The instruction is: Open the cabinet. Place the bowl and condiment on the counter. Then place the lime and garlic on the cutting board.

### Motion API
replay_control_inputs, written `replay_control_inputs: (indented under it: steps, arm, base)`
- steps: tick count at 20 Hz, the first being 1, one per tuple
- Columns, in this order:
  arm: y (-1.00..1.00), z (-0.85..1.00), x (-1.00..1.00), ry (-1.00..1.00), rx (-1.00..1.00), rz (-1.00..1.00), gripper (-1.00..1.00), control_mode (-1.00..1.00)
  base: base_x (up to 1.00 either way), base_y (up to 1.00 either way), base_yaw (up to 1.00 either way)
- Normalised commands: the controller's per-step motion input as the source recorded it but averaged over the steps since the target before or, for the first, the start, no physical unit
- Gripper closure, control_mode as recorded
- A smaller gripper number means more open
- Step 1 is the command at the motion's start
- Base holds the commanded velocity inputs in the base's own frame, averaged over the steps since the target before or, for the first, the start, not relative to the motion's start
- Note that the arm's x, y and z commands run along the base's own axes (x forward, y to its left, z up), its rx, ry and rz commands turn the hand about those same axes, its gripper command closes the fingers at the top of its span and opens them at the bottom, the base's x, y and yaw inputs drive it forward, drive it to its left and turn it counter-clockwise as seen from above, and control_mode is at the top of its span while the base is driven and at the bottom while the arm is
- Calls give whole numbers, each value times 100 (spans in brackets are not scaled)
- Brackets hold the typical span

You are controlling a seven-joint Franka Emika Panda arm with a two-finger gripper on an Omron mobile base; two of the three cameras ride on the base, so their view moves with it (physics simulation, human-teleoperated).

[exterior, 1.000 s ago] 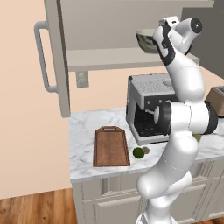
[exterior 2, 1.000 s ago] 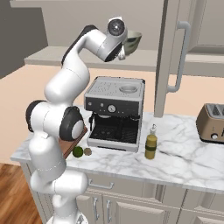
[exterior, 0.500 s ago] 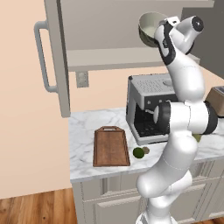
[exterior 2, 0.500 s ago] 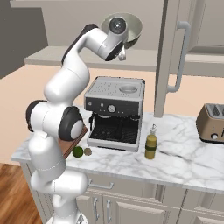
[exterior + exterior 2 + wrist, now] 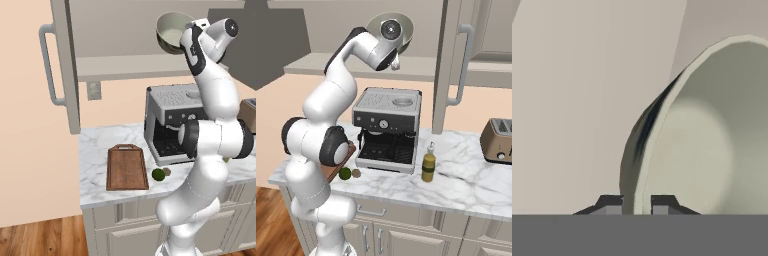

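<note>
The cabinet [image 5: 64,70] stands open, its door swung out to the left. Up inside it, my gripper [image 5: 637,204] is shut on the pale rim of the bowl [image 5: 172,32], which hangs tilted on edge above the shelf [image 5: 125,66]; one finger is inside the rim and one outside. The same bowl [image 5: 404,26] shows behind the hand in the right base view. Down on the counter [image 5: 456,176] stands the condiment [image 5: 429,164], right of the coffee machine. The lime [image 5: 158,174] and the garlic [image 5: 168,172] lie on the marble beside the cutting board [image 5: 126,167].
A coffee machine [image 5: 388,127] stands on the counter under the cabinet shelf. A toaster [image 5: 498,141] sits at the far right. The right cabinet door [image 5: 450,65] hangs open above the bottle. Drawer fronts [image 5: 406,225] run below the counter.
The gripper has shut on the bowl's rim. The bowl has risen off the shelf and tipped up onto its edge.
</note>
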Motion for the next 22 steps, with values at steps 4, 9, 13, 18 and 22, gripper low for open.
replay_control_inputs:
  steps: [4,9,13,18,22]
  arm:
    - [0,6,-34,-4,0,0,100,-100]
    - [1,12,-37,-3,0,0,100,-100]
    - [6,2,-38,0,0,0,100,-100]
    - [14,0,-38,0,0,0,100,-100]
    - [15,0,-41,0,0,0,100,-100]
  base:
    - [0,0,0]
    - [0,0,0]
    - [0,0,0]
    - [0,0,0]
    - [0,0,0]
